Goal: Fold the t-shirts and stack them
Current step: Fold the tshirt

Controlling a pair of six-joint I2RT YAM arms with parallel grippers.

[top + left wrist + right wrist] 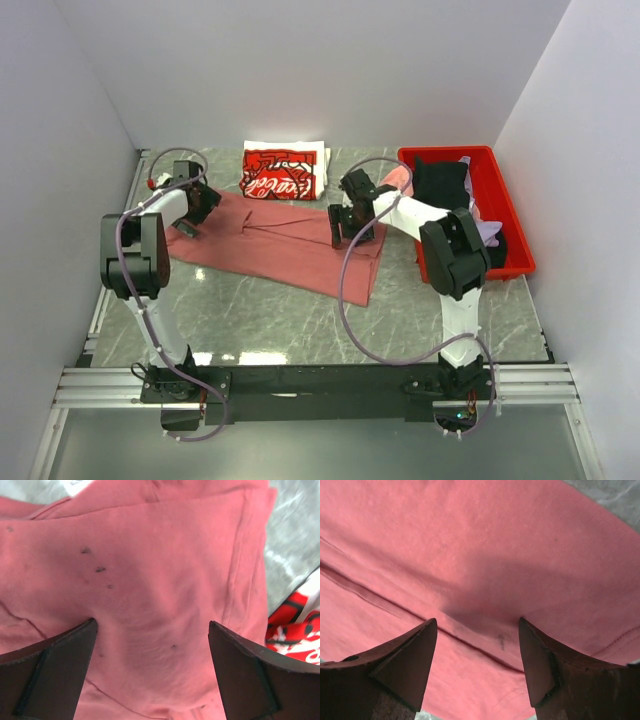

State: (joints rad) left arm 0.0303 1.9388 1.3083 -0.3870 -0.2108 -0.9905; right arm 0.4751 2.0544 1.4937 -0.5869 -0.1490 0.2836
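A dusty-rose t-shirt lies partly folded across the middle of the table. It fills the left wrist view and the right wrist view. My left gripper is open over the shirt's left end, its fingers wide apart just above the cloth. My right gripper is open over the shirt's right end, above a fold seam. A folded red-and-white t-shirt with white script lies behind the rose one. Black and lavender tees lie in the bin.
A red plastic bin stands at the right, beside the right arm. White walls close the table on three sides. The red-and-white shirt's edge shows at the right of the left wrist view.
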